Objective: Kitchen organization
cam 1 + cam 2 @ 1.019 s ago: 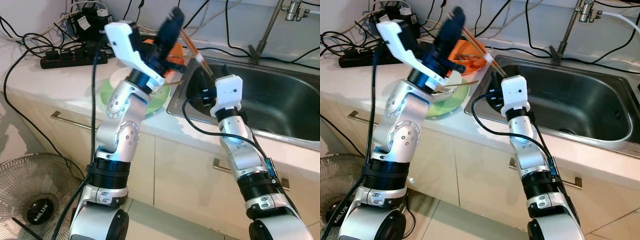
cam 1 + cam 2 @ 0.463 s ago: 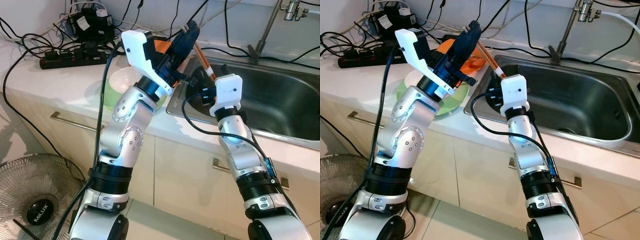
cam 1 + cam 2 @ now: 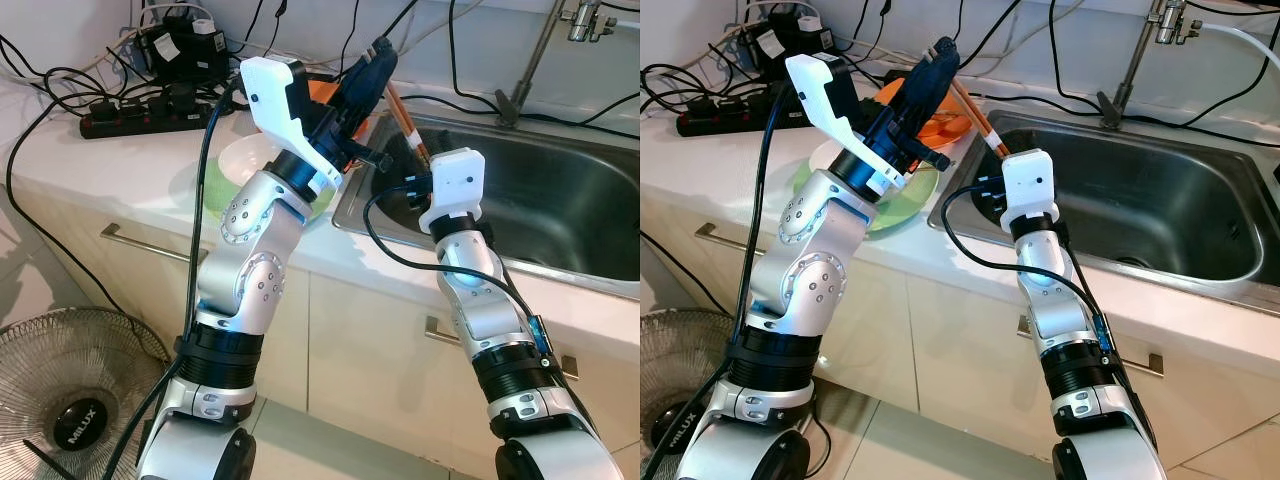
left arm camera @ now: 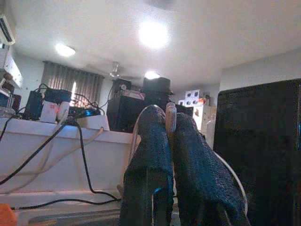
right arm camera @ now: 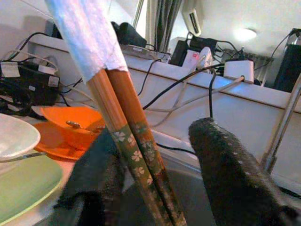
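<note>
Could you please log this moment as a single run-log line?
left gripper: raised over orange bowl, shut on chopsticks | right gripper: open at sink edge, chopsticks between its fingers

Head stereo pair: I see both eyes looking forward and down from above the counter (image 3: pixel 120 165), at middling range, sharing its front edge, the sink (image 3: pixel 1160 200) and both arms.

Left wrist camera: I look along the left gripper (image 4: pixel 171 136), raised over the counter's sink-side edge, facing up and back toward wall and ceiling; fingers very near.

Right wrist camera: I look along the right gripper (image 5: pixel 174 155) from the sink's near corner, very close, facing the orange bowl (image 5: pixel 70 125) and green plate (image 5: pixel 28 186), both shared with the head views.
</note>
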{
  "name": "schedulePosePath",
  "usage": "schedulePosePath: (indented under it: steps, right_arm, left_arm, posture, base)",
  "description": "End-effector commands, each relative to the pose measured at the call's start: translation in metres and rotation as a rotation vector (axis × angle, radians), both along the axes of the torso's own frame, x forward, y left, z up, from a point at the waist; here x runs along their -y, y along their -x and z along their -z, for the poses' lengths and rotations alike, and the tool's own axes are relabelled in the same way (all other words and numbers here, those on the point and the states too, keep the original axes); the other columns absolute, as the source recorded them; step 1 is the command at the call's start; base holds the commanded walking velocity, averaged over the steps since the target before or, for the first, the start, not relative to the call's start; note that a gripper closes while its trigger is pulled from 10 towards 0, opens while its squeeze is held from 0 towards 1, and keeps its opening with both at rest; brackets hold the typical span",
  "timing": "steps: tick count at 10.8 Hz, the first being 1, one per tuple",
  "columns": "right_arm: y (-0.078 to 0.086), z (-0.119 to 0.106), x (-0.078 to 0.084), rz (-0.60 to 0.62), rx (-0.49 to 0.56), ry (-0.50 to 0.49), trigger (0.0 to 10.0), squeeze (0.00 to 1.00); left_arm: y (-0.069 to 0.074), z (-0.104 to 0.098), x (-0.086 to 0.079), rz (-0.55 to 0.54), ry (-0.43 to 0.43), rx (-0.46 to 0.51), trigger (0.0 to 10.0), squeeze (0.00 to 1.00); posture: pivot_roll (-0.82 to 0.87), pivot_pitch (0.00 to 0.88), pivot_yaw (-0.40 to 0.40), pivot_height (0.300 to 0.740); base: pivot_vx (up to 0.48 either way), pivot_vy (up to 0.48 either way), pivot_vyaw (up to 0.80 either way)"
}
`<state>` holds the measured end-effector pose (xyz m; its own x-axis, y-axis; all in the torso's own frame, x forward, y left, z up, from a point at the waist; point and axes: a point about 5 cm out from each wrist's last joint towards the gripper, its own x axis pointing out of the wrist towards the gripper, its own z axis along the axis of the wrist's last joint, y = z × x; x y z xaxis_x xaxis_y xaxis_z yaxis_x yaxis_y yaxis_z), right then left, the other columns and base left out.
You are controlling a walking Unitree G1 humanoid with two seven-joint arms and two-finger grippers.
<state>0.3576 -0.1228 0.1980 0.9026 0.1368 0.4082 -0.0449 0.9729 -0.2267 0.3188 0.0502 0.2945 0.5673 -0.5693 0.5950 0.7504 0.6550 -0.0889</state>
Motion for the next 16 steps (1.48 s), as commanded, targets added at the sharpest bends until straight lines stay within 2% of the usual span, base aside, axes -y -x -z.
schedulePosePath:
  steps: [1, 9, 10, 15, 16]
  right_arm:
    - [0.001, -0.004, 0.004, 0.015, 0.014, -0.024, 0.0, 0.0]
    - [0.0, -0.004, 0.007, 0.027, 0.007, -0.026, 0.0, 0.0]
    - [0.0, -0.004, 0.007, 0.027, 0.006, -0.026, 0.0, 0.0]
    - [-0.002, -0.002, 0.009, 0.04, -0.015, -0.03, 0.0, 0.0]
    - [-0.007, -0.001, 0.015, 0.068, -0.041, -0.047, 0.0, 0.0]
  left_arm:
    - [0.0, -0.001, 0.001, -0.008, -0.002, 0.006, 10.0, 0.0]
    - [-0.003, -0.001, 0.0, -0.041, -0.01, 0.004, 10.0, 0.0]
    - [-0.004, -0.001, 0.0, -0.042, -0.01, -0.003, 10.0, 1.0]
    - [-0.004, -0.001, 0.0, -0.031, 0.001, -0.008, 10.0, 1.0]
    - [-0.005, 0.002, -0.003, -0.054, -0.003, -0.017, 10.0, 1.0]
  posture:
    - [0.15, 0.0, 0.021, 0.74]
    - [0.16, 0.012, 0.016, 0.74]
    - [0.16, 0.014, 0.015, 0.74]
    - [0.16, 0.013, 0.012, 0.74]
    - [0.16, 0.011, 0.013, 0.74]
  base:
    - [0.0, 0.0, 0.0]
    - [0.0, 0.0, 0.0]
    - [0.0, 0.0, 0.0]
    - [0.0, 0.0, 0.0]
    - [0.0, 0.0, 0.0]
